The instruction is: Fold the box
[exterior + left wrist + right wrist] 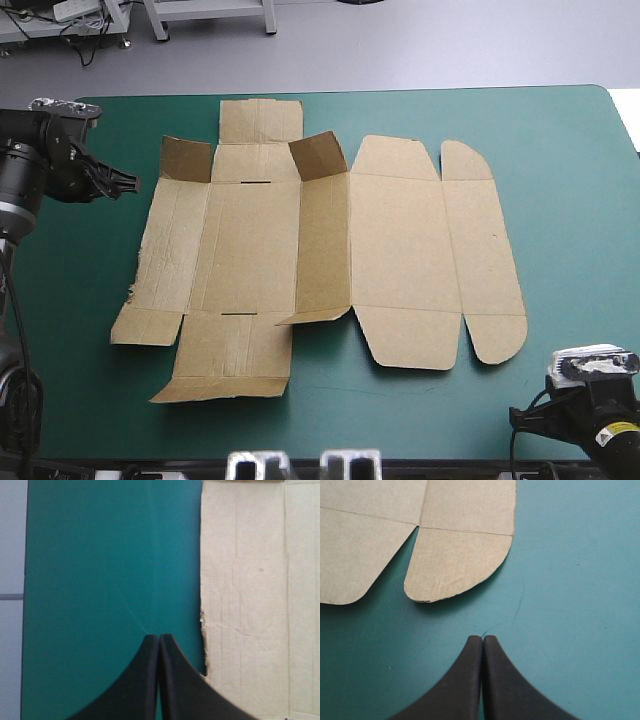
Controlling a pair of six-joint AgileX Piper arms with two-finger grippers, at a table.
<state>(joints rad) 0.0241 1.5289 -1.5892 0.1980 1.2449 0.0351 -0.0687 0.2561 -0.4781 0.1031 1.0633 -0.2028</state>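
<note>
The brown box (320,250) lies almost flat on the teal-green cover, a cut sheet with one long wall (322,240) and two small far flaps raised. My left gripper (128,183) hovers off the sheet's far left corner, shut and holding nothing. In the left wrist view its tips (158,638) meet over bare cover, the box's ragged left edge (202,625) just beside them. My right gripper (520,413) sits near the front right corner of the table, shut and holding nothing. In the right wrist view its tips (482,639) point at the box's rounded corner flap (457,565), a short gap away.
The table's left edge (25,600) shows in the left wrist view, with floor beyond. Bare teal-green cover (570,180) surrounds the sheet on the right, the front and the far left.
</note>
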